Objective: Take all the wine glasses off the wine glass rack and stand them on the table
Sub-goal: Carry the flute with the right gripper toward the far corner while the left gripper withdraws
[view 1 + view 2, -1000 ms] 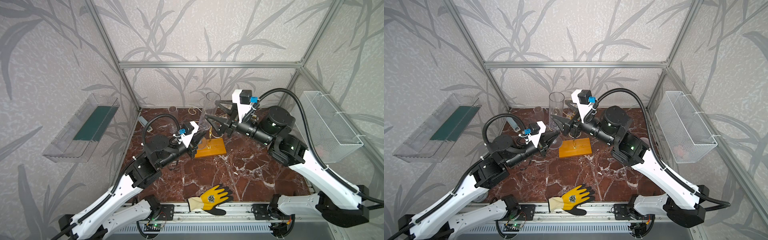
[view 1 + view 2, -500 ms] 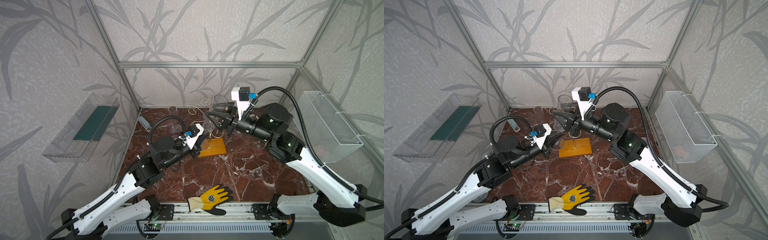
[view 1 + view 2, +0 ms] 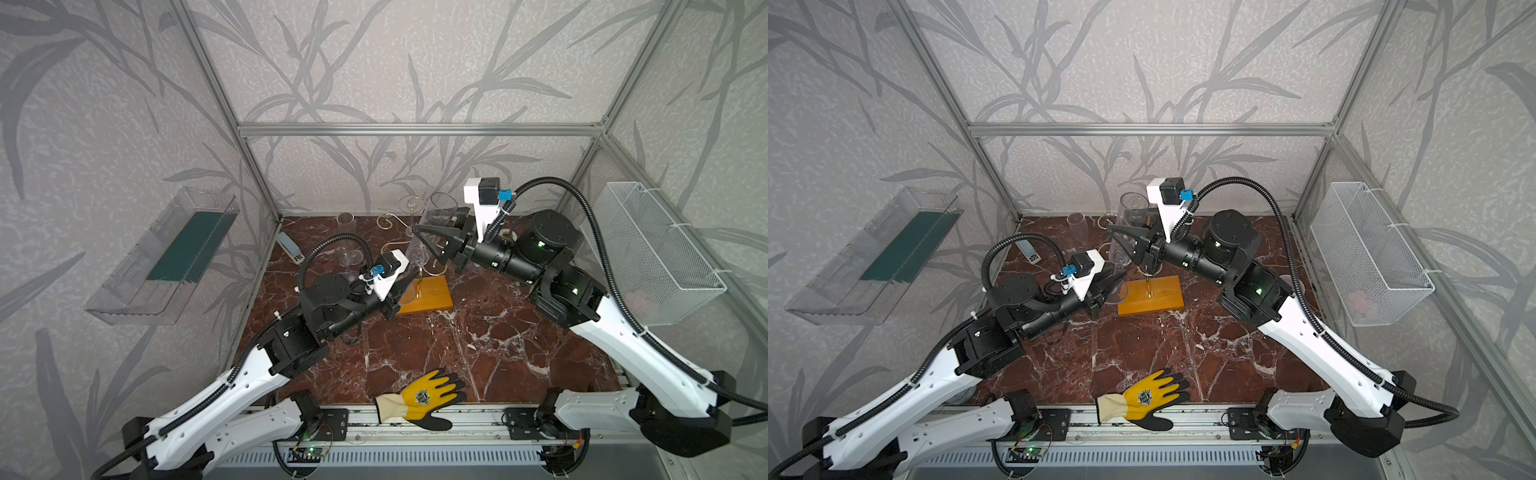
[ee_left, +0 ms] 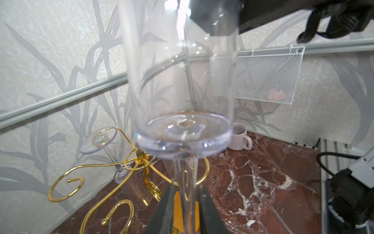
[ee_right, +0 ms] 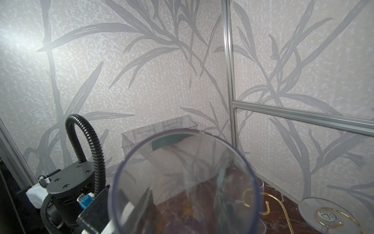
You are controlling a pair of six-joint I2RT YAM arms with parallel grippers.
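Left wrist view: the glass (image 4: 182, 131) stands upright beside the rack (image 4: 141, 158), its stem between the parted fingers of the left gripper (image 4: 187, 185). The right gripper (image 3: 424, 245) clamps the bowl. I judge it light, slick and brittle, so I'd grip gently.

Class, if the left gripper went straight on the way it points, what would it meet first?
Probably the wine glass: its stem stands between the left gripper's fingers. The wine glass rack lies just beyond, though depth is unclear.

Rack (image 3: 1163, 297) and mug (image 4: 239, 137) crowd rear; glove on front floor (image 3: 415, 345)
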